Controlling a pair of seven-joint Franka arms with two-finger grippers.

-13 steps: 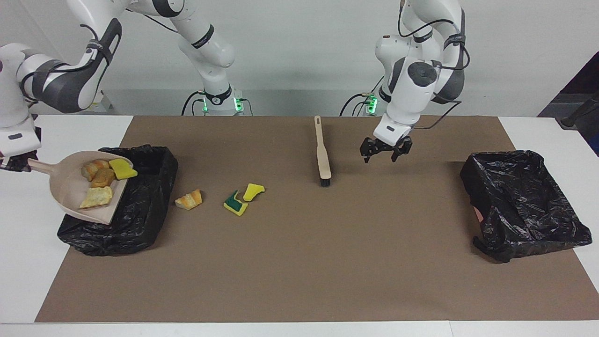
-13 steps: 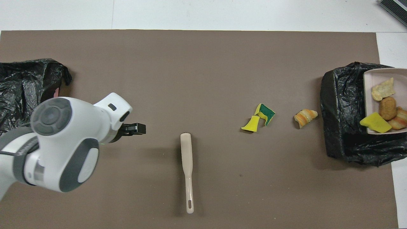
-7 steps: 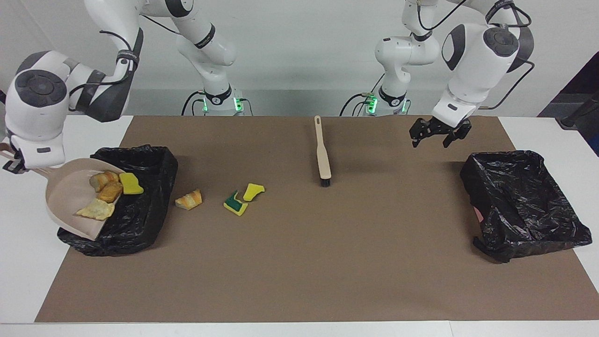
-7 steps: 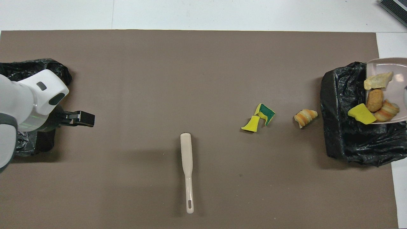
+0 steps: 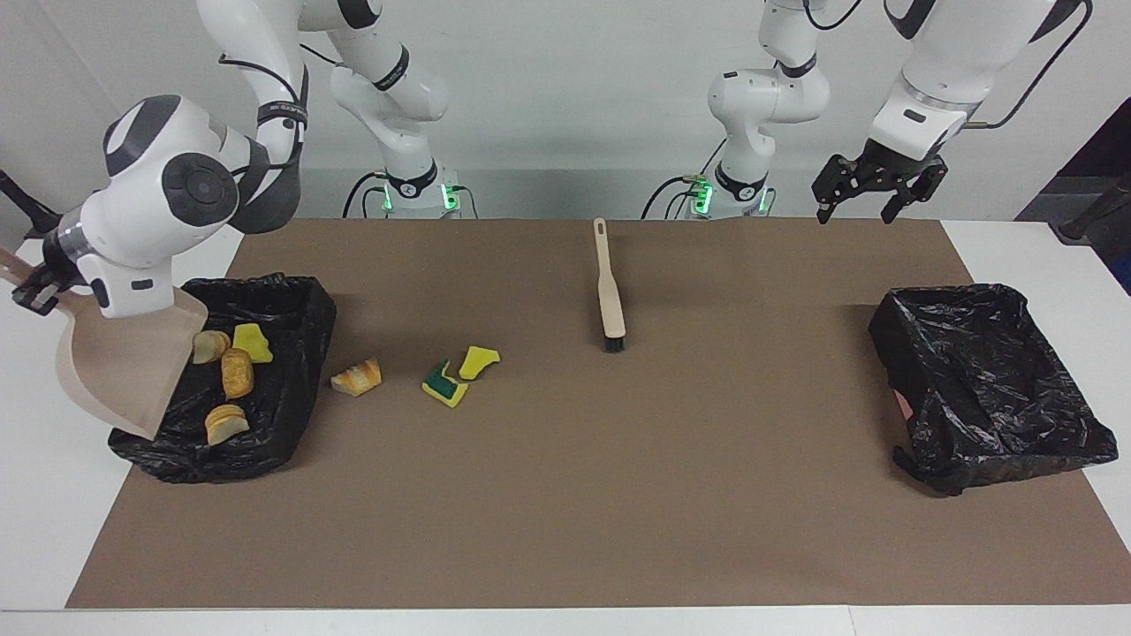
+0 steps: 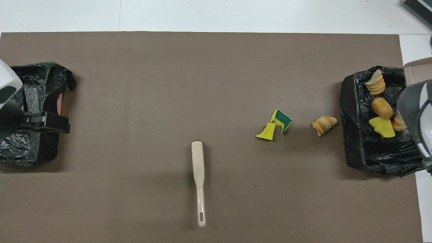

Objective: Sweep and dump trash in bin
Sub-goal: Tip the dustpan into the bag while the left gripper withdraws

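Four scraps [image 5: 228,371] are tumbling into the black bin [image 5: 292,389] at the frame's left, because your right gripper [image 5: 35,287] holds the dustpan [image 5: 124,371] by its handle, tipped steeply over the rim. Three more pieces [image 5: 415,371] wait on the table [image 5: 565,495] beside that bin. Your left gripper [image 5: 879,190] hangs spread wide and empty, upper right, near the second bin [image 5: 990,389]; the brush [image 5: 608,287] lies unused.

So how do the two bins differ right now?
The bin at the right arm's end holds four scraps; the bin at the left arm's end holds none. The dustpan in the right gripper tilts over the first; the open left gripper hangs near the second. Both are black-lined and sit on the mat.
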